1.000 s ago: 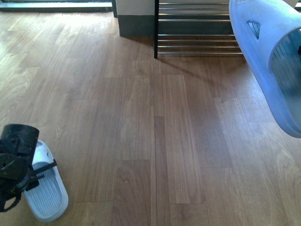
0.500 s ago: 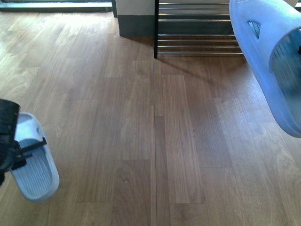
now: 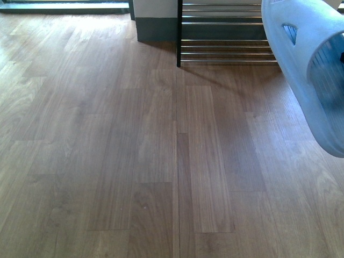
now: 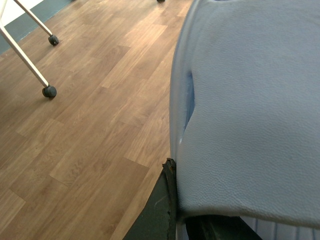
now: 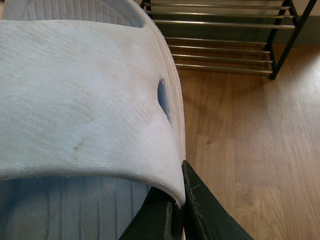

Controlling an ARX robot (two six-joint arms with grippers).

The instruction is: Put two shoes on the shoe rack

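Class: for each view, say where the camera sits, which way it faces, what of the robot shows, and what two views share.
Front: on the body, facing forward, downward over floor to the rack; right sandal close, no arm clearly shown.
Left wrist: on left arm, facing floor and caster legs past the left sandal; left jaws show.
Right wrist: on right arm, facing the rack over the right sandal; right jaws show.
Front and right wrist share rack and right sandal.

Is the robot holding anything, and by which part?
Yes. The right tool pinches one pale blue sandal by its strap edge; the left tool appears to hold the other sandal likewise.
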